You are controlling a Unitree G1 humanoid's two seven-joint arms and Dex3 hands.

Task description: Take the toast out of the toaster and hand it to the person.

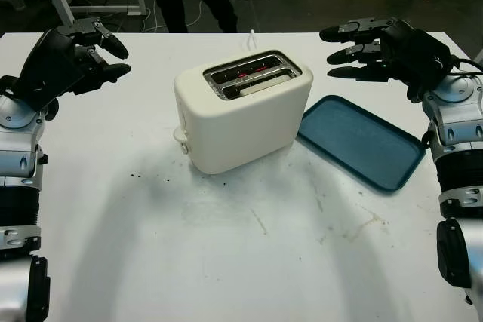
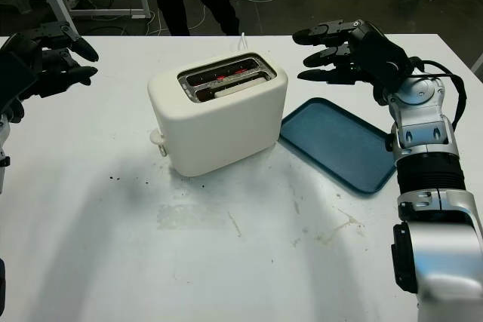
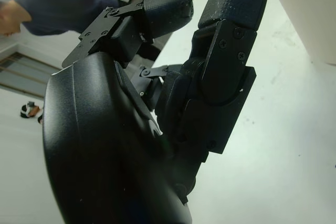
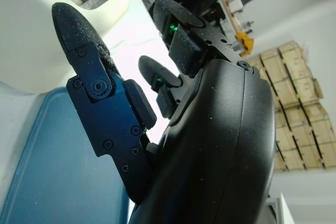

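Head views: toast (image 1: 255, 85) sunk in near slot of toaster (image 1: 240, 115) mid-worktop (image 1: 226, 246); best to bring right hand (image 2: 317, 54) down over the slot, pinch the slice's top edge, lift straight. Left wrist: left hand (image 1: 106, 54) open, empty, raised off the toaster's left. Right wrist: open, holding nothing, above blue tray (image 4: 47, 166).

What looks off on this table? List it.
The toaster sits skewed to the table edges, and the blue tray leans one corner against its side. Dark crumbs and brown smears mark the white table.
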